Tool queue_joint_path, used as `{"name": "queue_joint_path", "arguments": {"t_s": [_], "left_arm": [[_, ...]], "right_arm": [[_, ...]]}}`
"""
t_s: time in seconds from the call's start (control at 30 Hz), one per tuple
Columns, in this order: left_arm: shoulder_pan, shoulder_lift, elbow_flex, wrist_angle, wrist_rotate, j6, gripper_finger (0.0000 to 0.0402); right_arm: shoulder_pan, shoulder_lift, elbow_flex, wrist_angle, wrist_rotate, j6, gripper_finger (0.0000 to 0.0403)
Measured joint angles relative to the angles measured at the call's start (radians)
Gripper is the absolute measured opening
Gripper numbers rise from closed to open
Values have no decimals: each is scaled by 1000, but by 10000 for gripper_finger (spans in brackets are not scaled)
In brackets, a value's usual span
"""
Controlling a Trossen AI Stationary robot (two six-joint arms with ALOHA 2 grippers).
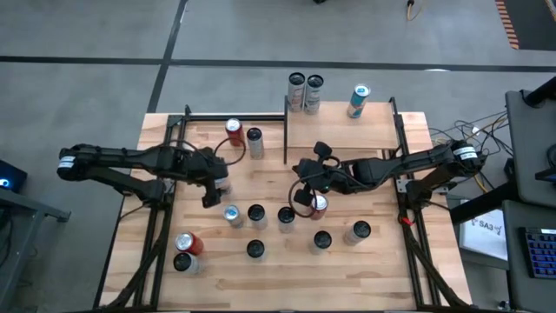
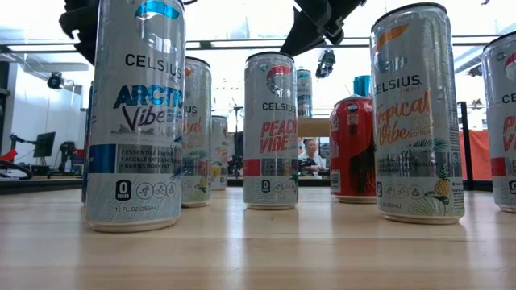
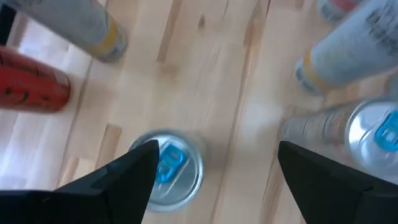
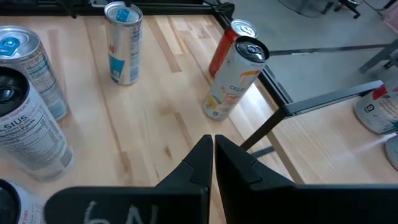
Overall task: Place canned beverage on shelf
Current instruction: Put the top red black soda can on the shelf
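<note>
Several slim beverage cans stand upright on the plank table. The shelf, a small light-wood board with black posts, sits at the far right and bears three cans near its far edge. My left gripper hovers open, pointing steeply down over a silver can with a blue tab; that can's top shows beside one finger and a second can lies outside the other. My right gripper is shut with nothing in it, above the table's middle beside a red can.
Two cans stand at the far left, a red and a dark can at the near left, and a loose row across the middle. A black rail edges the shelf. Bare planks lie along the near edge.
</note>
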Motion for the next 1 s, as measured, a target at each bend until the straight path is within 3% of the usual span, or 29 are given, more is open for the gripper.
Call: {"name": "queue_joint_path", "arguments": {"t_s": [0.23,1.0], "left_arm": [[0,-11,0,-45,-102,16,313],[5,-6,-21,0,-122,16,313]], "right_arm": [[0,0,0,3,0,7,9],[0,1,0,3,0,16,9]]}}
